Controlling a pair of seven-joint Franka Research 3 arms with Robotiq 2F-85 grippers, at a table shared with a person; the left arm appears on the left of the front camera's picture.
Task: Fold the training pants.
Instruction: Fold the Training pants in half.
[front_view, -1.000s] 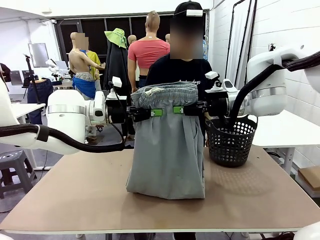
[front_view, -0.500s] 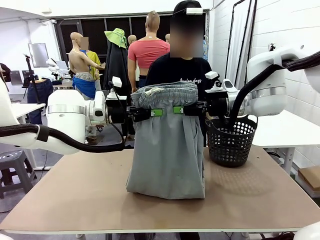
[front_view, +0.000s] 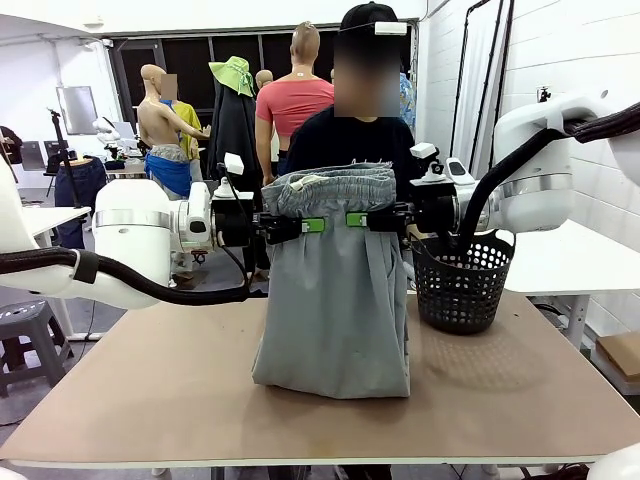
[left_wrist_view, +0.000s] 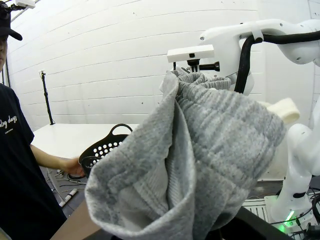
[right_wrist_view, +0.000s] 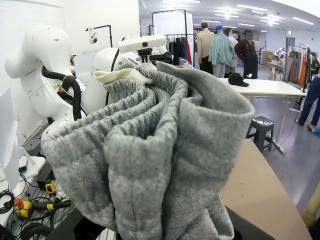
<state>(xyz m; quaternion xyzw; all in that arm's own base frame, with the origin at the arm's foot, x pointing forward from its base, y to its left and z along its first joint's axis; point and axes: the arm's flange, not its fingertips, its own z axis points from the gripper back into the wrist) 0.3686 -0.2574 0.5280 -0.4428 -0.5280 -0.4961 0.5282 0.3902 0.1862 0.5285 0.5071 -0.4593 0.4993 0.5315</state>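
Note:
The light grey training pants (front_view: 335, 300) hang upright above the table, folded legs resting on the tabletop. My left gripper (front_view: 312, 225) is shut on the left end of the gathered waistband; my right gripper (front_view: 356, 219) is shut on its right end. Both hold the waistband level at the person's chest height. In the left wrist view the bunched waistband (left_wrist_view: 210, 145) fills the foreground and hides the fingers. The right wrist view shows the same grey cloth (right_wrist_view: 165, 150) heaped over its fingers.
A black mesh basket (front_view: 462, 285) stands on the brown table (front_view: 150, 390) at the right, close to the pants. A person in a black shirt (front_view: 355, 140) stands behind the pants at the far side, one hand (left_wrist_view: 75, 166) by the basket rim.

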